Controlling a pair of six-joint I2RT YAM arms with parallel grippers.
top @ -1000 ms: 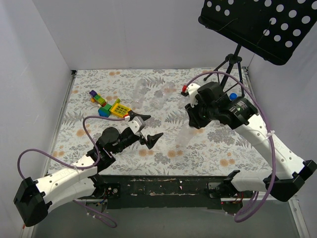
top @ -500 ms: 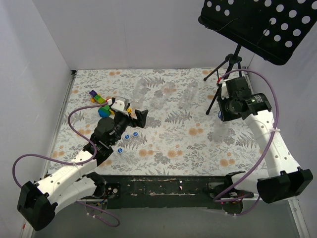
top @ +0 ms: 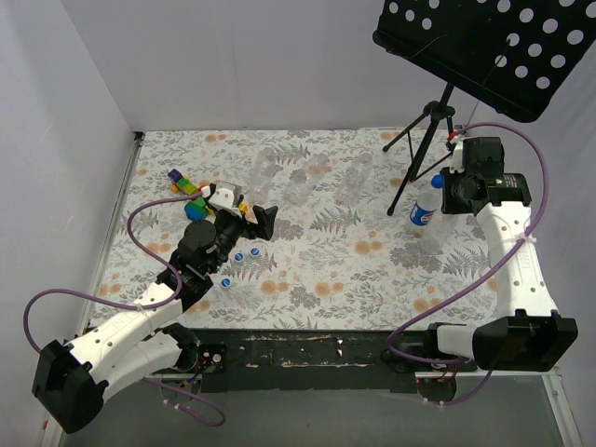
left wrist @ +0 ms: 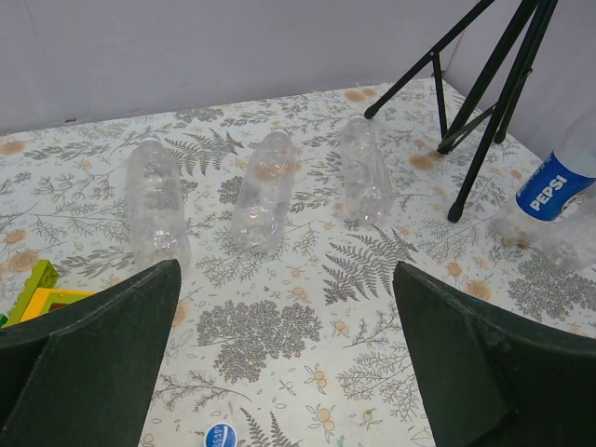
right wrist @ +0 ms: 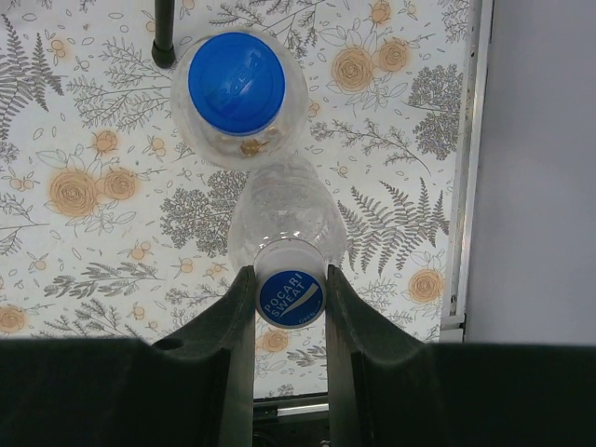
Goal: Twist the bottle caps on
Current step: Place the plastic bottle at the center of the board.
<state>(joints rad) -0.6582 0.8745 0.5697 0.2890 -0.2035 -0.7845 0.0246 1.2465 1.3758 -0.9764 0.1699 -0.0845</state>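
Note:
My right gripper (right wrist: 291, 282) is shut on a white cap with a blue top (right wrist: 291, 298), which sits on the neck of a clear bottle (right wrist: 284, 216) seen from straight above. Right beside it stands a labelled bottle (top: 423, 212) with a plain blue cap (right wrist: 236, 82). Three clear uncapped bottles (left wrist: 156, 205) (left wrist: 264, 191) (left wrist: 365, 172) stand in a row at the back. Loose blue caps (top: 238, 256) (top: 253, 251) (top: 225, 281) lie by my left gripper (top: 258, 220), which is open and empty; one cap (left wrist: 221, 435) shows just below its fingers.
A black tripod (top: 421, 154) carrying a perforated black stand (top: 484, 47) rises at the back right, one leg foot close to the capped bottle. Colourful toy blocks (top: 200, 197) lie at the left. The table's right edge rail (right wrist: 470, 168) runs close to the held bottle.
My right arm has carried the clear bottle from mid-table to the right, beside the labelled bottle. The left arm swung back left early on, uncovering the loose caps, then stayed still.

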